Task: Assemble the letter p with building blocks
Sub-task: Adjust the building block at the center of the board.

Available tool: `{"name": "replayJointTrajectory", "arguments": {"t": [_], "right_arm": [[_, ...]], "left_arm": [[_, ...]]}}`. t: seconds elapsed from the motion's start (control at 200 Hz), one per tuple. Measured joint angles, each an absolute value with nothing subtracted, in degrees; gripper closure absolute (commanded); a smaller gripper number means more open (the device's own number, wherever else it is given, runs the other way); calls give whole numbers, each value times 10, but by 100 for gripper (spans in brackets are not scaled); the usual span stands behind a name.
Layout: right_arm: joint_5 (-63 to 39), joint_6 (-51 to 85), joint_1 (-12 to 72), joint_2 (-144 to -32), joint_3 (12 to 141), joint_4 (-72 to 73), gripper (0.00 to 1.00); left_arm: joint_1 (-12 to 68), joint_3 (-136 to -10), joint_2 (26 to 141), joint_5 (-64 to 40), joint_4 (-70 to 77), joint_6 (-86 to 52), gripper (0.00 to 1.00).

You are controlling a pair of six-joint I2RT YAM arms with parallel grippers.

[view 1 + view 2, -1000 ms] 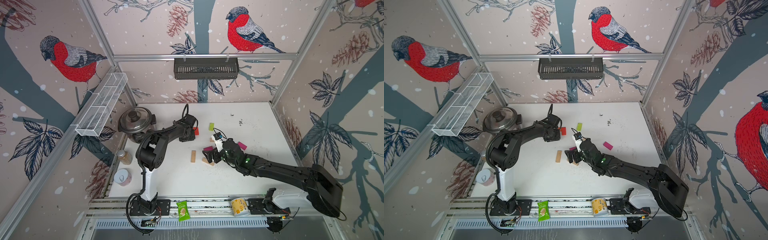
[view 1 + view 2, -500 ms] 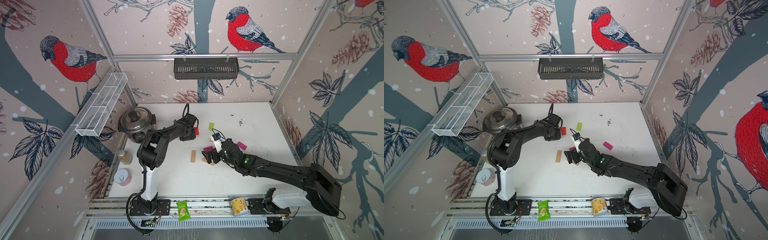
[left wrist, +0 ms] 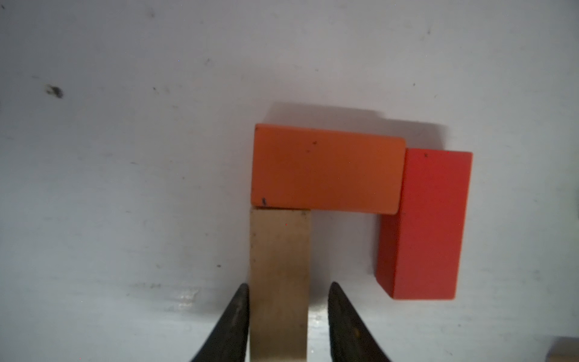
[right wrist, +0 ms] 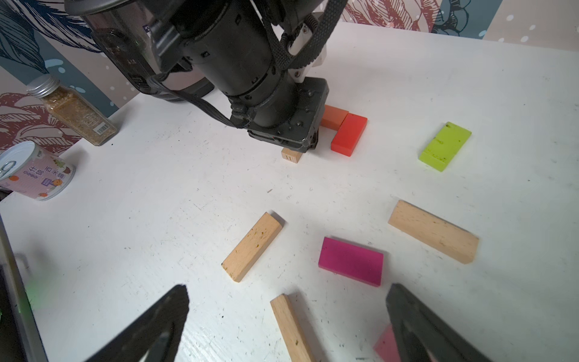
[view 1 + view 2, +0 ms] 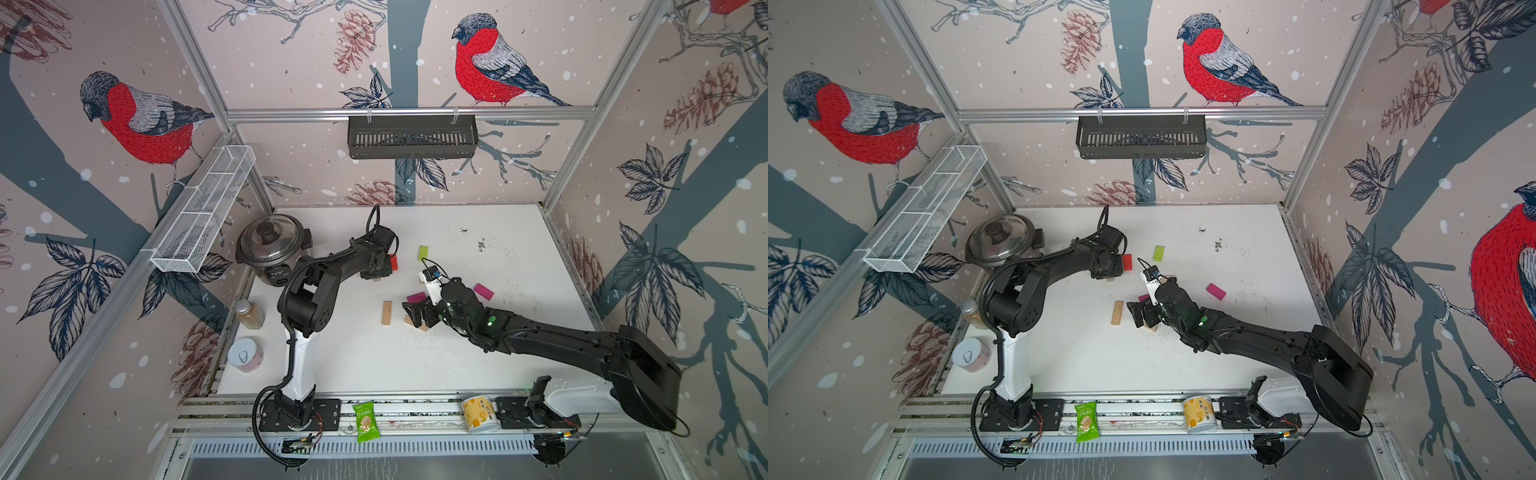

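The tan block (image 3: 279,266) was straddled by the left gripper (image 3: 288,285), released, with a gap seen beside one finger. Its end was butted against the orange block (image 3: 326,169), itself touched by the red block (image 3: 423,225). The right gripper (image 4: 288,288) was held wide open over a loose wooden block (image 4: 291,326), near the magenta block (image 4: 351,260).

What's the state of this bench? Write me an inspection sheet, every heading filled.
Surface: white tabletop, scuffed, dark specks.
Job's things: orange block and red block form a corner; tan stem block butts the orange; lime block, magenta block, loose tan block lie apart.
Clutter: cooker, spice jar, can; snack packet, cup on front rail.
Grippers: left gripper straddles tan stem block, gap on one side; right gripper open, empty.
Cables: black cable loops at left arm's base.
Surroundings: bird wallpaper, wire basket, black rack.
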State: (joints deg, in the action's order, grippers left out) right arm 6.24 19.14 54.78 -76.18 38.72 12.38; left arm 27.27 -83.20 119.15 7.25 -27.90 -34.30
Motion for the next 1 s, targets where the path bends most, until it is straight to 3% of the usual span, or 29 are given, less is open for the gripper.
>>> {"name": "replayJointTrajectory", "arguments": {"t": [1.001], "right_arm": [[73,180,558,-776,396,120,0]], "left_arm": [[272,-860,1213,91,-280,-342,58]]}}
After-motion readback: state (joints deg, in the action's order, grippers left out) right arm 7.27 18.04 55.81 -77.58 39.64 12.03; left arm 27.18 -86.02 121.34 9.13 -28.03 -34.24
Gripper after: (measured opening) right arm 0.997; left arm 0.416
